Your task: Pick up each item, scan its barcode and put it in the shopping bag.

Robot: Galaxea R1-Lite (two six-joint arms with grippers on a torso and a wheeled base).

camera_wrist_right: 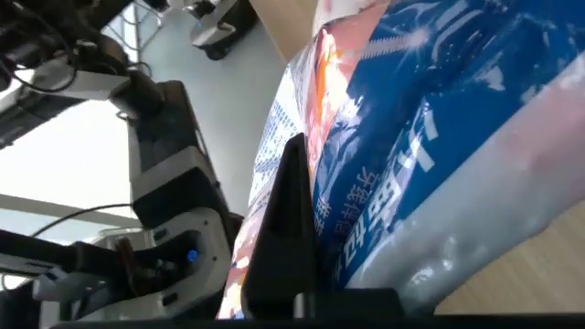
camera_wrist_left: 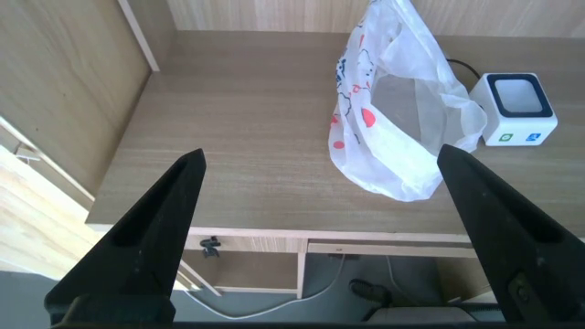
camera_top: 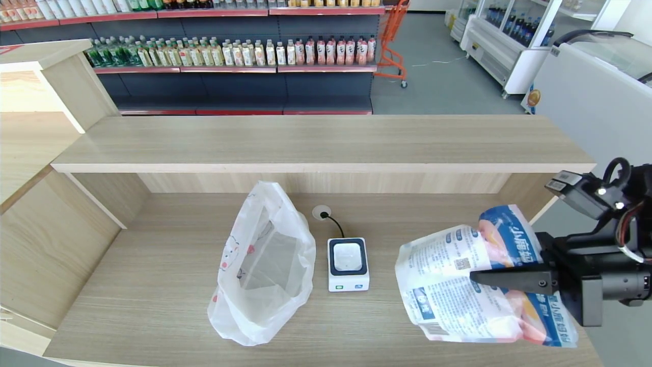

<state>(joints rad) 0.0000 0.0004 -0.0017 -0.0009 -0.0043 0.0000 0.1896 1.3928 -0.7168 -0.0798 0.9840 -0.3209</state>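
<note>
Wooden counter (camera_top: 153, 285) under it all. White plastic shopping bag (camera_top: 265, 270) slumps open mid-counter, its inside hard to make out thru the film. My right gripper (camera_top: 481, 278) is clamped on a blue-white snack packet (camera_top: 448, 285) above the counter's right end, far finger hidden behind it; small print & QR square unreadable. Barcode scanner (camera_top: 348, 264) sits just right of the bag. Left gripper (camera_wrist_left: 320, 160) gapes wide, holding nothing

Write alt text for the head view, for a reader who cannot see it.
The right gripper holds a blue-and-white packet at the right end of a wooden counter. To its left sit a small white scanner and, further left, an open white plastic bag; shelves of bottles stand behind.
</note>
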